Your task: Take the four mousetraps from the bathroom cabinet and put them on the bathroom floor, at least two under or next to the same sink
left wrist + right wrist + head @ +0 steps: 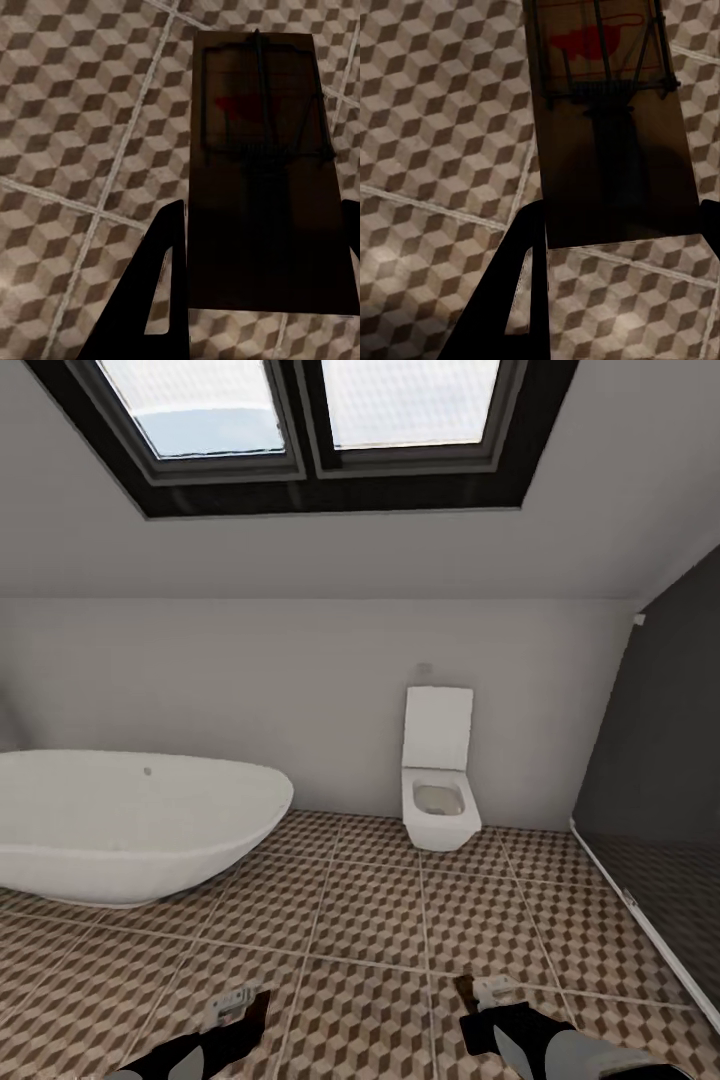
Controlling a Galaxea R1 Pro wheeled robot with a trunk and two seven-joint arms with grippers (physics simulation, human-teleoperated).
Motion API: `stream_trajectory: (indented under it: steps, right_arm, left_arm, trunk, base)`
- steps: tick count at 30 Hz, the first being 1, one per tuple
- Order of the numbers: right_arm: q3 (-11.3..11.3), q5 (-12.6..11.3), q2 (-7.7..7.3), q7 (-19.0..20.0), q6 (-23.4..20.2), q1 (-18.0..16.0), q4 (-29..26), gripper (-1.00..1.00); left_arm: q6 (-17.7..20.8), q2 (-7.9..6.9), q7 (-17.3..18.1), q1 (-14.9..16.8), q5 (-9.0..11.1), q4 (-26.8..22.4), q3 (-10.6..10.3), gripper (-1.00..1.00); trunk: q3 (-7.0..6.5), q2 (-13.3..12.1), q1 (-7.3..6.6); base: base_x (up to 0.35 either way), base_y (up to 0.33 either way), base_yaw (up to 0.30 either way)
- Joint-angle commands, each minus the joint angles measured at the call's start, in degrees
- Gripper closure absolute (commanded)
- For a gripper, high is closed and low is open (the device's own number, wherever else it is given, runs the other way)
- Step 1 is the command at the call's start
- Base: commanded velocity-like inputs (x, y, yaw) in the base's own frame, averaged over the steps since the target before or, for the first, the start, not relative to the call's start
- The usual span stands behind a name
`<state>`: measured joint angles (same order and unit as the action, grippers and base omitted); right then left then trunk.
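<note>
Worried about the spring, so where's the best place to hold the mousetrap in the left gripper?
Grip the mousetrap by its bare end, pinching the two long edges, and come from the end away from the wire bar and red patch. The board is flat and narrow, and that half carries no mechanism. The left gripper looks placed that way.

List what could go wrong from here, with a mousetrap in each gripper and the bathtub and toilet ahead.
1. The head view shows the bathtub and toilet, not a sink; dropping here may leave no trap beside the sink.
2. Each mousetrap is held only at one end, so it may tilt or slip out while driving.
3. The left gripper and right gripper hang above the floor; a dropped trap could bounce or flip.
</note>
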<state>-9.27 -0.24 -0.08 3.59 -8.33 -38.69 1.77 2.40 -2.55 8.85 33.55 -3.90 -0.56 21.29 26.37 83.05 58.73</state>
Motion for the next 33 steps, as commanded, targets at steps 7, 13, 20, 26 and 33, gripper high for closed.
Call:
stream_trajectory:
  steps: [7, 13, 20, 26, 33]
  right_arm:
    - [-0.40, -0.11, -0.01, 0.11, -0.10, -0.07, 0.07, 1.00]
    - [-0.40, -0.11, -0.01, 0.10, -0.10, -0.07, 0.07, 1.00]
    - [-0.40, -0.11, -0.01, 0.10, -0.10, -0.07, 0.07, 1.00]
    - [-0.40, -0.11, -0.01, 0.10, -0.10, -0.07, 0.07, 1.00]
    - [-0.40, -0.11, -0.01, 0.18, -0.10, -0.07, 0.07, 1.00]
  left_arm:
    - [0.24, 0.00, 0.12, 0.02, -0.49, -0.06, 0.49, 1.00]
    - [0.24, 0.00, 0.12, 0.02, -0.52, -0.13, 0.49, 1.00]
    - [0.24, -0.06, 0.12, 0.02, -0.57, -0.14, 0.49, 1.00]
    - [0.24, -0.09, 0.12, 0.02, -0.53, -0.13, 0.50, 1.00]
    - [0.24, -0.09, 0.12, 0.02, -0.52, -0.15, 0.50, 1.00]
  trunk:
    - [0.06, 0.03, 0.00]
    - [0.06, 0.03, 0.00]
    - [0.06, 0.03, 0.00]
    - [0.06, 0.03, 0.00]
    - [0.06, 0.03, 0.00]
  base:
    - [0.000, 0.000, 0.284]
    - [0.000, 0.000, 0.285]
    - [0.000, 0.000, 0.285]
    - [0.000, 0.000, 0.285]
    - [0.000, 0.000, 0.285]
